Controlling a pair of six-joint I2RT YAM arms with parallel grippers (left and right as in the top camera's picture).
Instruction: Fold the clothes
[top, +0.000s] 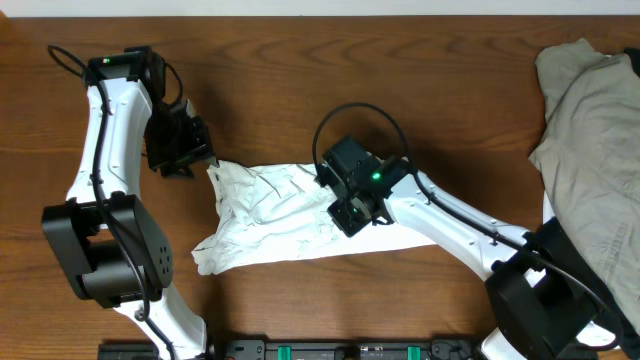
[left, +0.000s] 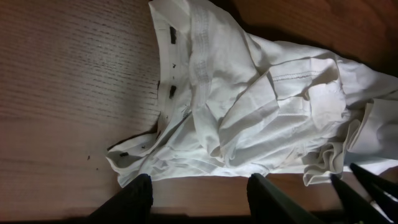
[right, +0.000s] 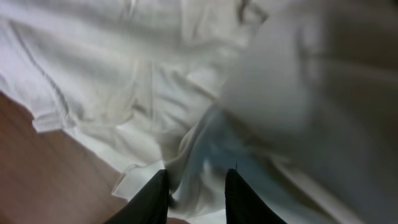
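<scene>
The clothes, a crumpled white T-shirt (top: 275, 215), lie bunched at the table's middle. Small dark marks show along one hem of the T-shirt (left: 249, 93) in the left wrist view. My left gripper (top: 185, 150) hovers at the shirt's upper left corner. Its jaws (left: 200, 182) stand open over bare wood, just short of the cloth edge. My right gripper (top: 352, 208) is down on the shirt's right part. Its jaws (right: 196, 177) are parted, with a loose fold of the white fabric (right: 155, 81) lying in the gap and brushing the left finger (right: 155, 193).
A beige-grey garment (top: 590, 130) is heaped at the right edge of the brown wooden table (top: 300, 70). The arm bases stand along the front edge.
</scene>
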